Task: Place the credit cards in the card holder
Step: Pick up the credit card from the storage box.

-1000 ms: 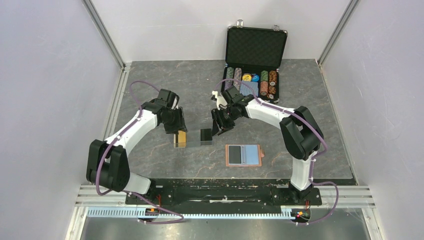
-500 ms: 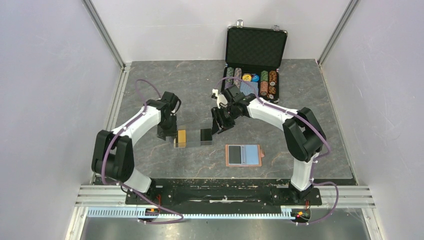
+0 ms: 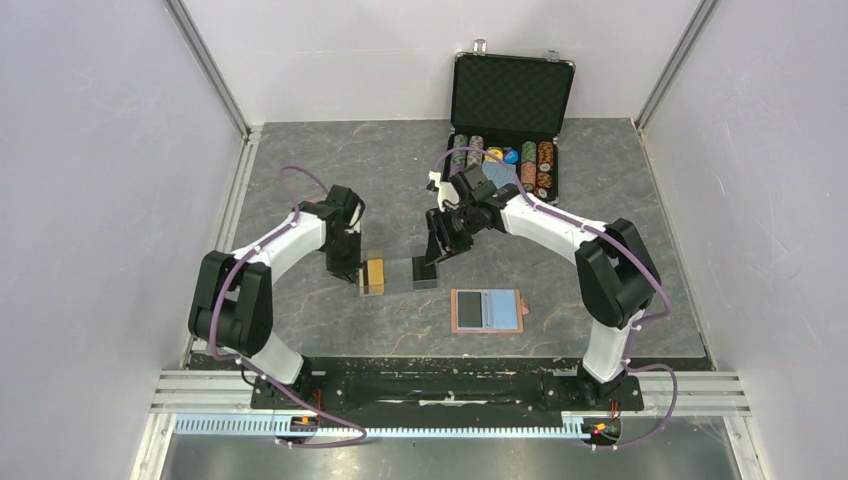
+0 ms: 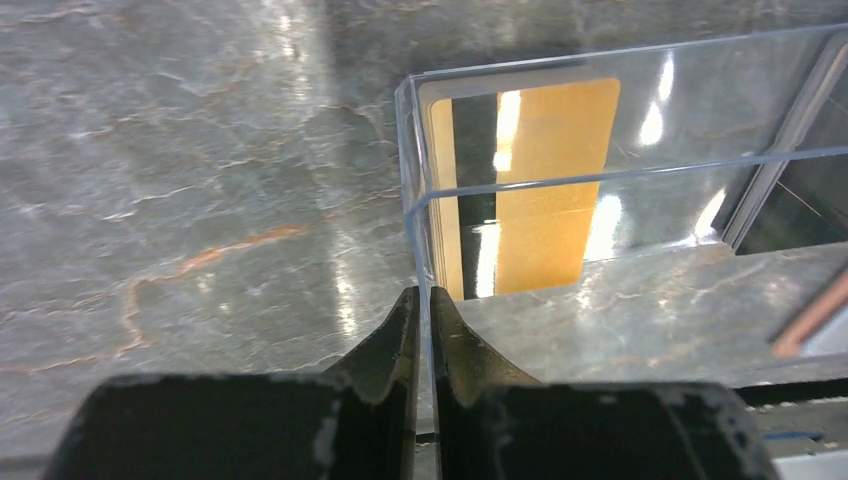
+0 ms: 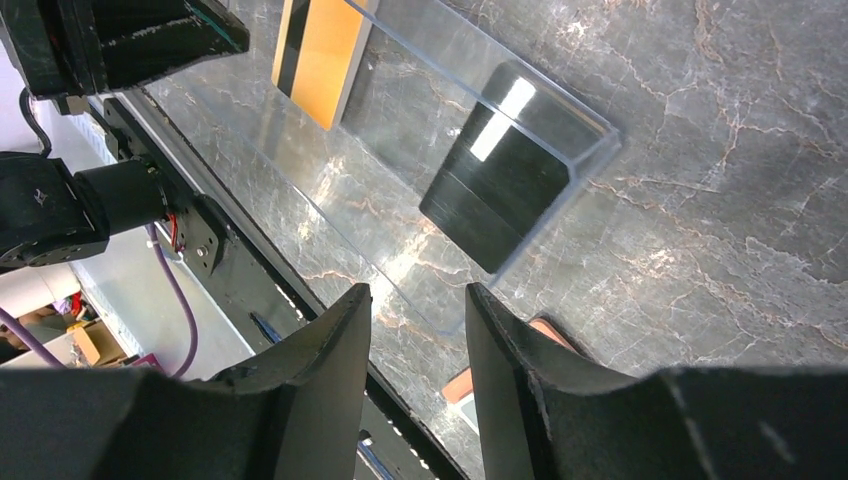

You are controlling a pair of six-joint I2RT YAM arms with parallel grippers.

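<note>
Gold-orange credit cards (image 3: 373,276) and black credit cards (image 3: 425,272) stand at the two ends of a clear plastic box (image 3: 398,277). My left gripper (image 3: 352,262) is shut on the box's left end wall; in the left wrist view its tips (image 4: 420,300) pinch the clear wall (image 4: 412,150) just beside the gold cards (image 4: 535,190). My right gripper (image 3: 433,250) hovers open over the black cards (image 5: 495,205), its jaws (image 5: 418,300) empty. The tan card holder (image 3: 487,310) lies open and flat, blue inside, nearer the arm bases.
An open black poker-chip case (image 3: 510,95) stands at the back right. The enclosure walls rise on the left and right. A corner of the card holder (image 5: 548,333) shows past my right fingers.
The left gripper moved in to the box's left end and closed on its wall. The box with both card stacks shifted slightly to the right. The right gripper moved little.
</note>
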